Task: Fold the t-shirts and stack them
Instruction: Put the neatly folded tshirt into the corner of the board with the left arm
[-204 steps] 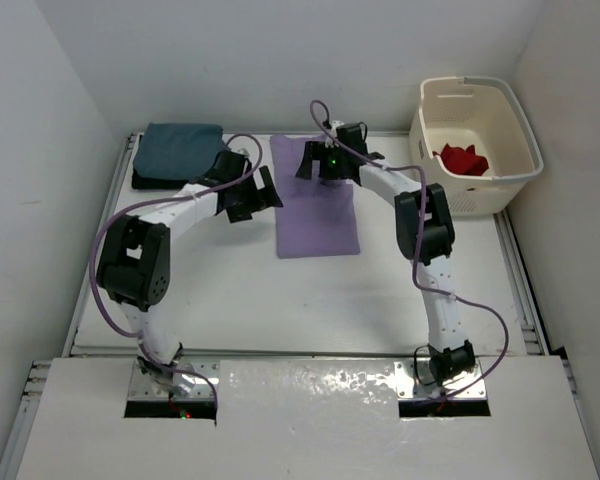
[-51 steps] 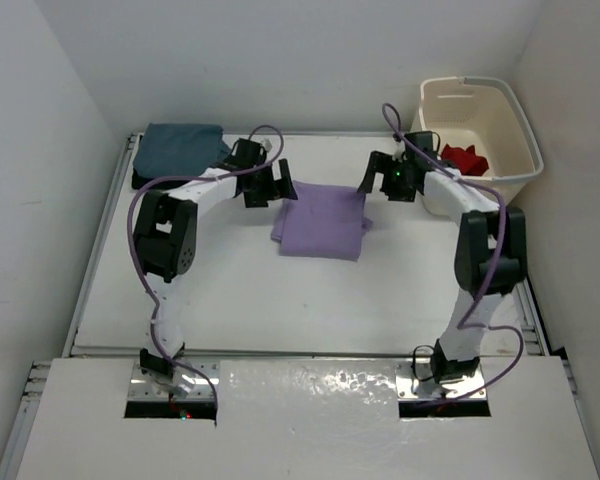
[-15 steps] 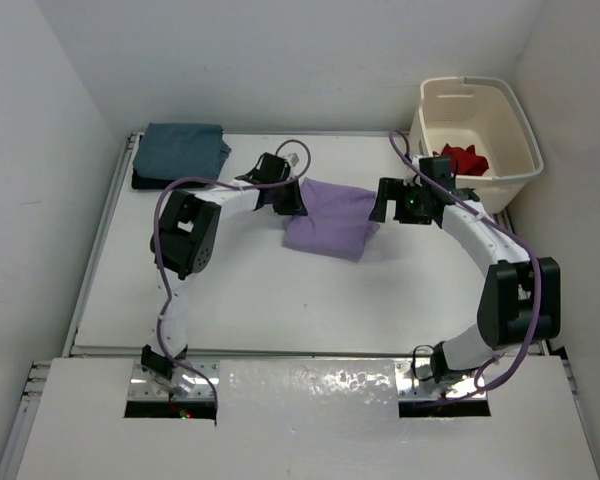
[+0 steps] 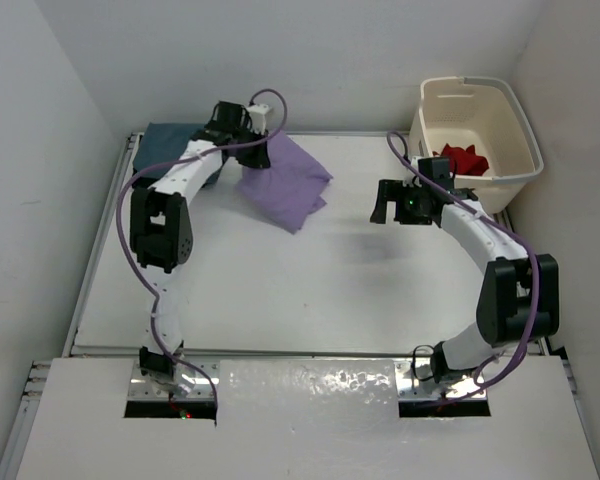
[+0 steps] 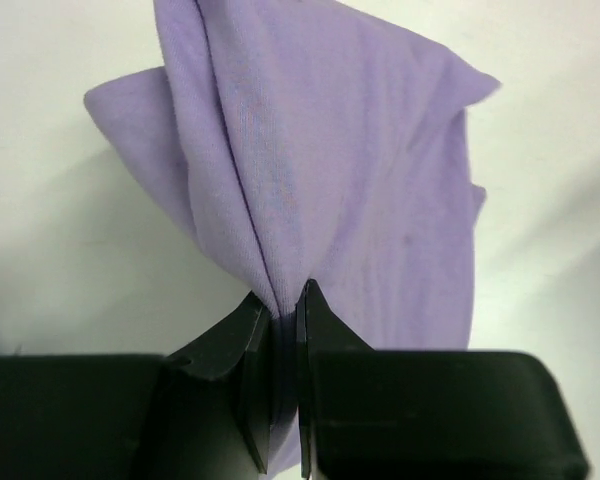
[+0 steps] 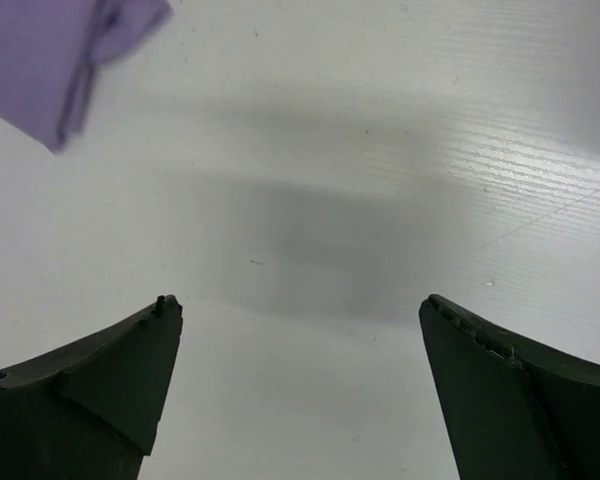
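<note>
- The left gripper [image 5: 285, 300] has just clamped shut on a pinched edge of the purple shirt [image 5: 330, 170] and swung it toward the far-left corner.
- The shirt, which lay folded mid-surface a moment ago, now trails from the jaws as a skewed diamond, just beside the teal shirt [image 4: 175, 140].
- The right gripper [image 6: 298, 302] stays wide open and holds nothing, over bare surface [image 6: 310, 150].
- This looks like the stacking step; the fold may need squaring.
- The red shirt [image 4: 463, 158] is still in the basket [image 4: 475, 82].
</note>
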Robot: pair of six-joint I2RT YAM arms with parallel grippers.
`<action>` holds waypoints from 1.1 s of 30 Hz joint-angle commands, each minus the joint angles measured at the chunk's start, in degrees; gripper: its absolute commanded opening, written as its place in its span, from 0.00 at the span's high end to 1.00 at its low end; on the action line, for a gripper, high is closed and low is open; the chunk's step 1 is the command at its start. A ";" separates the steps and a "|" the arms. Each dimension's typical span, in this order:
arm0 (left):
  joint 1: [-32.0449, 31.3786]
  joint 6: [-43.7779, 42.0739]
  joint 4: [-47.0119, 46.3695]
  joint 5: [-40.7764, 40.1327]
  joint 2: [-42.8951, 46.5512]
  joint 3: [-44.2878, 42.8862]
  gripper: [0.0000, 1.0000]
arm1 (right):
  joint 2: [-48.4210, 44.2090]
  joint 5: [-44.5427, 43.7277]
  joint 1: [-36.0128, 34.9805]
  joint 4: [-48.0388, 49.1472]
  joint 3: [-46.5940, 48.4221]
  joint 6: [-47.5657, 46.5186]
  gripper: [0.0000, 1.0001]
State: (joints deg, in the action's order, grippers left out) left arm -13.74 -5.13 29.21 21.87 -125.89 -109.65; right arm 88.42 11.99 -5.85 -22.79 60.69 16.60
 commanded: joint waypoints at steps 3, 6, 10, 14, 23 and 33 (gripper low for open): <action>3.89 -14.82 8.92 -4.99 0.82 -10.75 1.00 | 0.61 -1.00 0.05 0.90 0.40 -1.22 0.01; 7.05 -14.83 9.72 -5.43 -0.15 -14.88 1.00 | 0.87 -1.53 0.05 0.73 0.49 -1.22 0.01; 12.93 -13.16 9.11 -1.31 -0.33 -17.18 1.00 | 1.40 -1.71 0.05 0.37 0.57 -1.13 0.01; 17.33 -12.37 8.40 1.16 -0.50 -19.46 1.00 | 1.75 -1.79 0.05 0.46 0.66 -0.87 0.01; 22.35 -12.19 9.11 6.08 -3.14 -25.17 1.00 | 2.98 -1.53 0.05 1.51 1.54 0.27 0.01; 22.88 -9.82 5.07 9.77 -1.56 -26.58 1.00 | 5.36 -0.48 0.05 3.01 2.59 1.24 0.01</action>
State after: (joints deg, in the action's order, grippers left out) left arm 8.93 -15.92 40.12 28.67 -129.93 -132.64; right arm 93.45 10.72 -5.85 -22.31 60.88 16.95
